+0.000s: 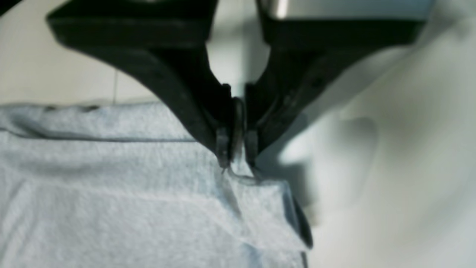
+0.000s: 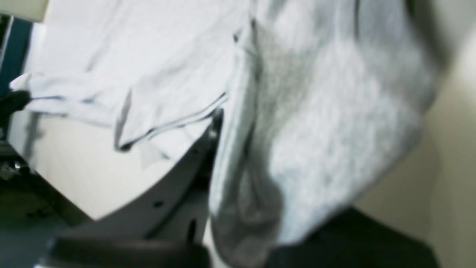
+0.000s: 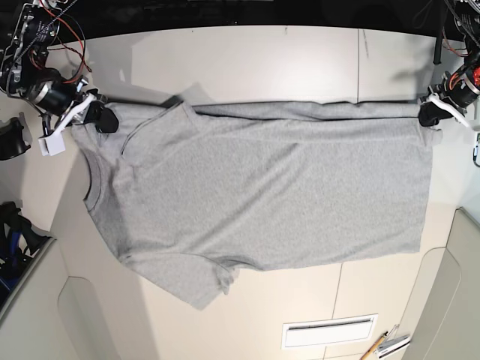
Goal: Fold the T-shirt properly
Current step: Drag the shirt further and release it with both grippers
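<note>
The heather-grey T-shirt (image 3: 262, 195) lies spread on the table, plain side up, with the neck at the left and the hem at the right. Its far edge is pulled into a taut, lifted fold between both grippers. My left gripper (image 3: 429, 114) is shut on the far hem corner; the left wrist view shows its black fingers (image 1: 222, 149) pinching the fabric (image 1: 111, 193). My right gripper (image 3: 105, 118) holds the far shoulder by the sleeve. In the right wrist view the cloth (image 2: 316, 130) drapes over the gripper, with one grey finger (image 2: 174, 186) showing.
The near sleeve (image 3: 191, 281) lies flat towards the table's front. A white vent slot (image 3: 328, 331) and pencils (image 3: 386, 345) sit at the front right. Wiring and arm bases stand at the back left (image 3: 34, 45) and back right (image 3: 461, 75).
</note>
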